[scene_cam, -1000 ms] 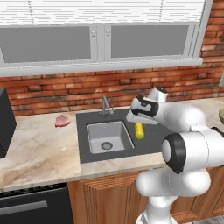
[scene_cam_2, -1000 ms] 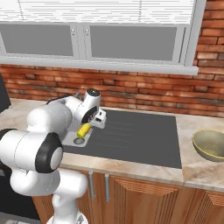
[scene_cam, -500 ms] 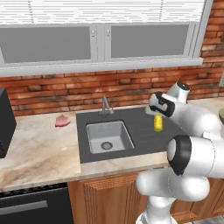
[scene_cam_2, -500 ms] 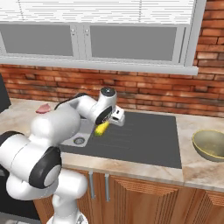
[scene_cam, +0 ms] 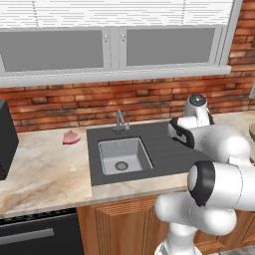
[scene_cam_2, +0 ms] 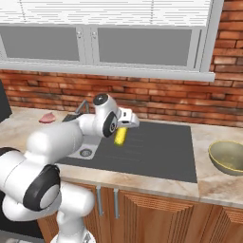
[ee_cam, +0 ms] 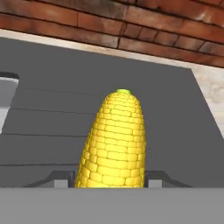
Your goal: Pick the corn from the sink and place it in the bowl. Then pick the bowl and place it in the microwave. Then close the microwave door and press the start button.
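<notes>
Gripper (scene_cam_2: 124, 124) clamps the corn (scene_cam_2: 120, 136) btwn its fingers, held in the air above the ribbed panel (scene_cam_2: 156, 147) to the right of the sink.

Left base view: arm (scene_cam: 219, 149) rises at lower right & its own body covers the hand, so grip state can't be read here. What this view does give: full sink (scene_cam: 123, 155) w/ round drain, faucet (scene_cam: 120, 119) behind it, pink lump (scene_cam: 70, 137) on counter (scene_cam: 40, 169) left of sink, black box edge (scene_cam: 7, 139) at far left. Brick wall & window above.

Right base view: corn hangs under the gripper, long axis steeply tilted, near vertical, lower end leaning slightly left. It is over the panel, clear of the surface, well apart from the bowl (scene_cam_2: 228, 157), which sits on the counter at far right, past the panel's edge. Sink mostly hidden behind the arm; drain (scene_cam_2: 86, 153) peeks out. Pink lump (scene_cam_2: 47, 117) at far left.

Hand view: corn (ee_cam: 113, 142) seen close up, long axis running away from the camera, green tip (ee_cam: 123, 92) at the far end, butt end down btwn the fingertips (ee_cam: 61, 179). Kernel rows clear. Ribbed panel below it, sink corner (ee_cam: 6, 94) at left edge, brick beyond, pale counter at right.

No brands, labels or readable writing anywhere.
</notes>
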Controlling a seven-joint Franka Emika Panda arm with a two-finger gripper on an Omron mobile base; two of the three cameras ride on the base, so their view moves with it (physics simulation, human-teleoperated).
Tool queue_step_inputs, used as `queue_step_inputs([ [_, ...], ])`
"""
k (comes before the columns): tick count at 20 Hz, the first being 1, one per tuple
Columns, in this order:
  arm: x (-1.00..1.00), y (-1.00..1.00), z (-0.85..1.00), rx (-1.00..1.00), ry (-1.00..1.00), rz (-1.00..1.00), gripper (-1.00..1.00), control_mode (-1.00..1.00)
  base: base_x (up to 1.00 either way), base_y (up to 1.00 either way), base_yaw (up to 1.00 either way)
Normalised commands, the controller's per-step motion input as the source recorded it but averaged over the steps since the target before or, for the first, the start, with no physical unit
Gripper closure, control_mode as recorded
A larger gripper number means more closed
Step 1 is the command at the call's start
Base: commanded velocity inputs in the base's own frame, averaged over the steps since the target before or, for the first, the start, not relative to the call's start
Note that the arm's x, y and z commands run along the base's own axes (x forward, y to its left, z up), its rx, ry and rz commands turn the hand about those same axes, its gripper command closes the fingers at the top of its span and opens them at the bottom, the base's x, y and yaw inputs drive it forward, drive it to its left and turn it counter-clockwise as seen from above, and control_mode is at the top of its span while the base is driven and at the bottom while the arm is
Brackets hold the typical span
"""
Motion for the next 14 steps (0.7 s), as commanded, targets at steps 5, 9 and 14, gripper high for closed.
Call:
queue_step_inputs([
  [5, 0.00, -0.98, 0.52, -0.18, -0.02, 0.03, 1.00, -1.00, 0.00, 0.00, 0.00],
  [9, 0.00, -1.00, 0.27, -0.06, 0.00, 0.00, 1.00, -1.00, 0.00, 0.00, 0.00],
  [14, 0.04, -1.00, 0.04, 0.12, 0.01, 0.00, 1.00, -1.00, 0.00, 0.00, 0.00],
])
